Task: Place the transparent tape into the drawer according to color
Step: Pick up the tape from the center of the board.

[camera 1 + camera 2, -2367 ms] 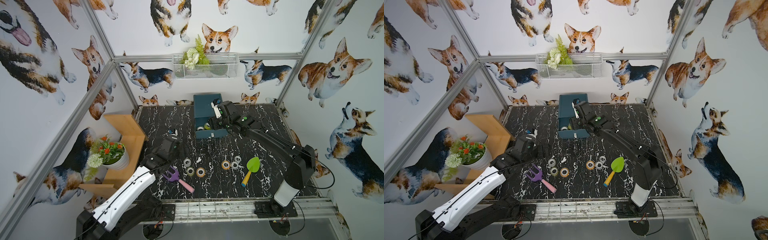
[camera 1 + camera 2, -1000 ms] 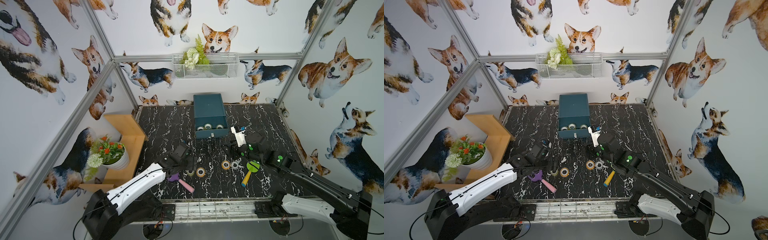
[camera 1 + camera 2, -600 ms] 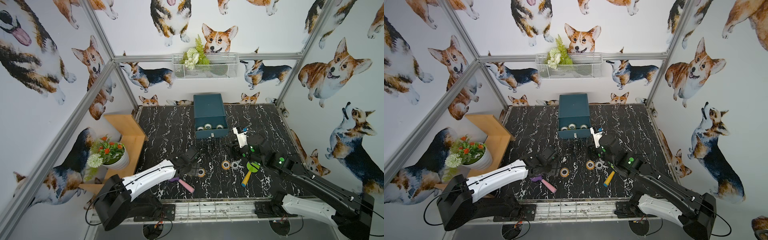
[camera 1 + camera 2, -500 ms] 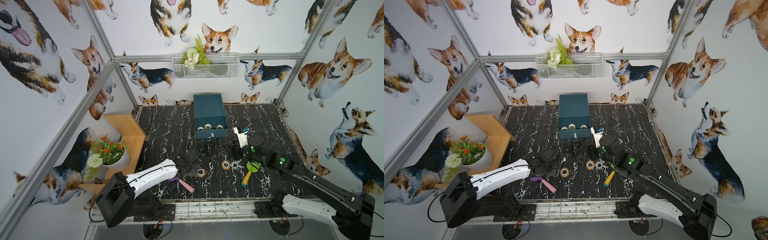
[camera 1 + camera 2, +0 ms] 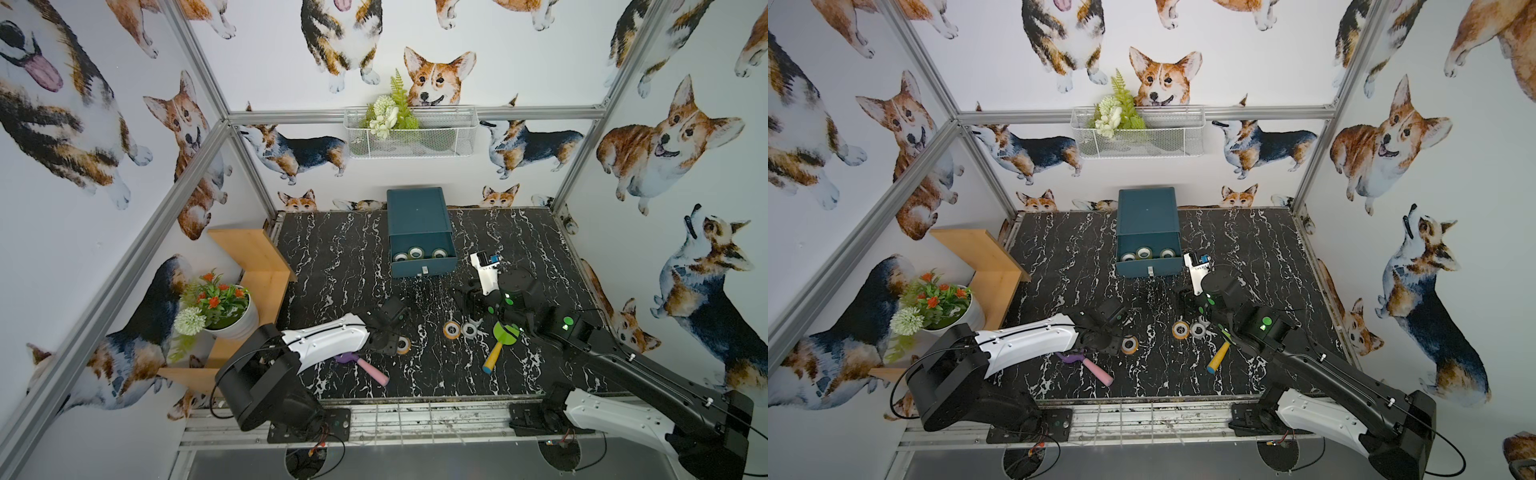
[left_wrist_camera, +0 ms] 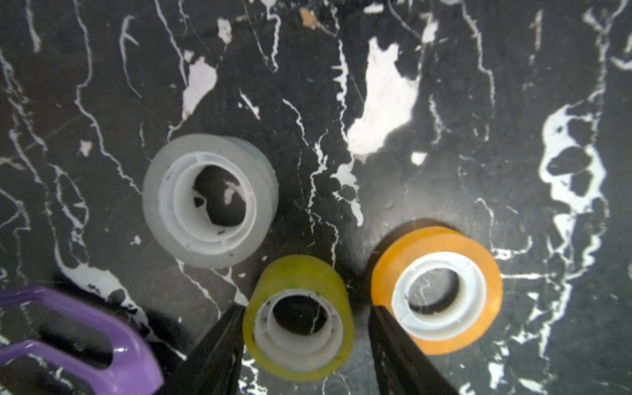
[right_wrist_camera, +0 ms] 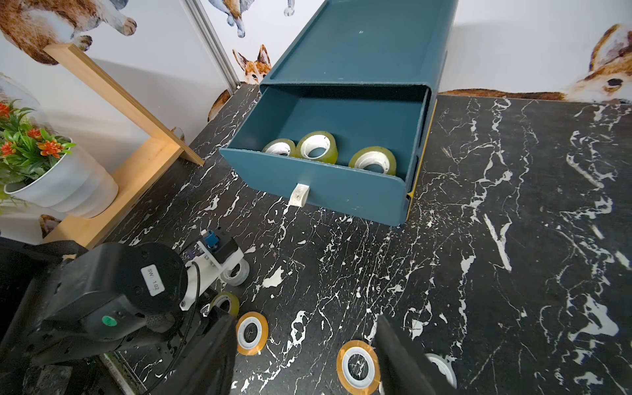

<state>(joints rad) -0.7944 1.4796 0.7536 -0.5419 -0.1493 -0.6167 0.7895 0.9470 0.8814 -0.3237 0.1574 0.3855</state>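
In the left wrist view a yellow-green tape roll [image 6: 299,318] lies flat on the table between the fingers of my left gripper [image 6: 304,309]. One finger touches its side and a gap shows at the other, so the gripper is open around it. A clear grey roll [image 6: 209,200] and an orange roll [image 6: 437,290] lie beside it. My right gripper [image 7: 302,321] hovers open and empty above another orange roll [image 7: 357,367], in front of the blue drawer [image 7: 325,191]. The drawer stands pulled out with three yellow-green rolls [image 7: 316,145] inside. In a top view the left gripper [image 5: 388,343] is low at the table's front left.
A purple toy rake [image 6: 85,342] lies close to the left gripper. A green toy trowel [image 5: 505,334] rests under the right arm. One more clear roll [image 5: 469,330] lies mid-table. A flower pot [image 5: 224,309] on a wooden shelf [image 5: 253,253] stands at the left edge.
The left arm has reached forward and down over the rolls and its jaws have narrowed around the yellow-green one. The right arm came back from the drawer and now holds almost still.
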